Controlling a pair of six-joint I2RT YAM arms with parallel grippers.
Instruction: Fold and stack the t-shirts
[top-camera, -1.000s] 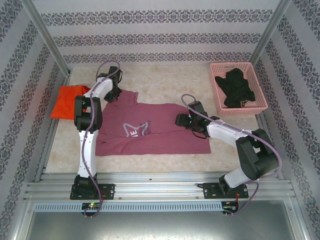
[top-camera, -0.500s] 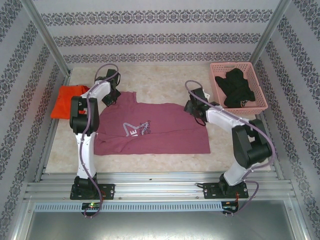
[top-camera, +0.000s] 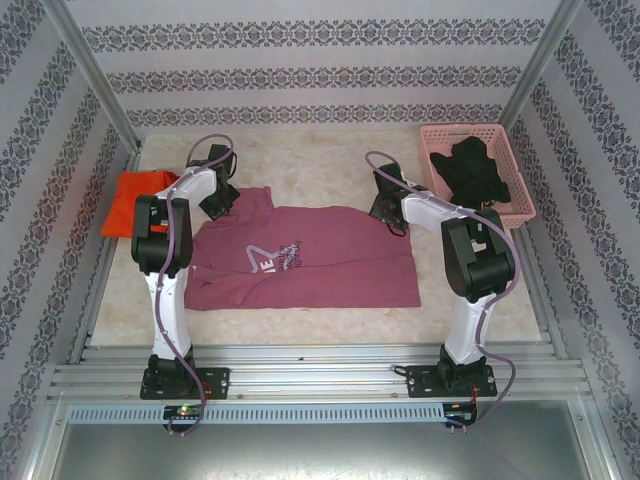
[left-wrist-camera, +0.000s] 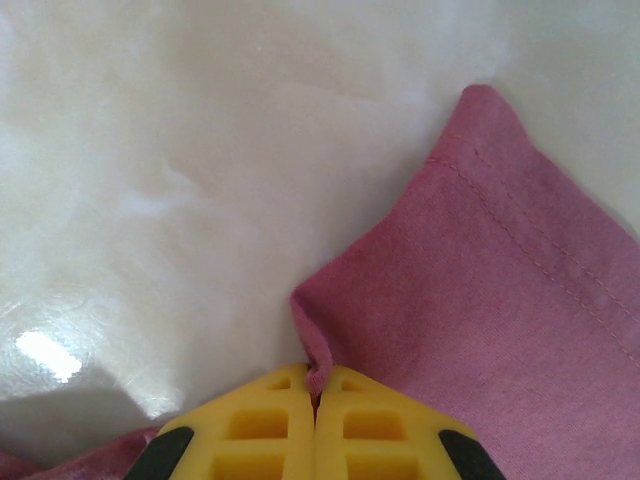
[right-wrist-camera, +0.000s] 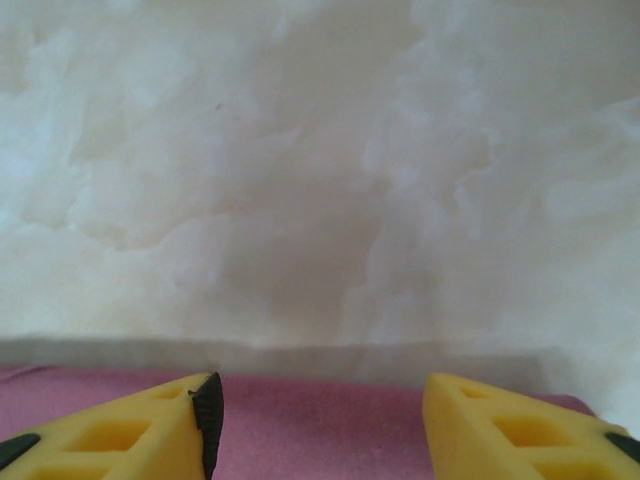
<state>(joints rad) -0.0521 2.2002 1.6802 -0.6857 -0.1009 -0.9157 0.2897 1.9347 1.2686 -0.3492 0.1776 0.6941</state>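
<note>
Pale table (top-camera: 320, 165) bears maroon shirt (top-camera: 330, 262), orange shirt (top-camera: 132, 198), pink basket (top-camera: 460, 129).

The maroon t-shirt (top-camera: 340, 255) has white letters (top-camera: 270, 264) on its chest, right by a white angular shape (top-camera: 258, 253). In the top view, the two biggest letters look like "IE". They sit slightly tilted on the cloth. The smaller letters next to them are too tiny and blurry to read.
</note>
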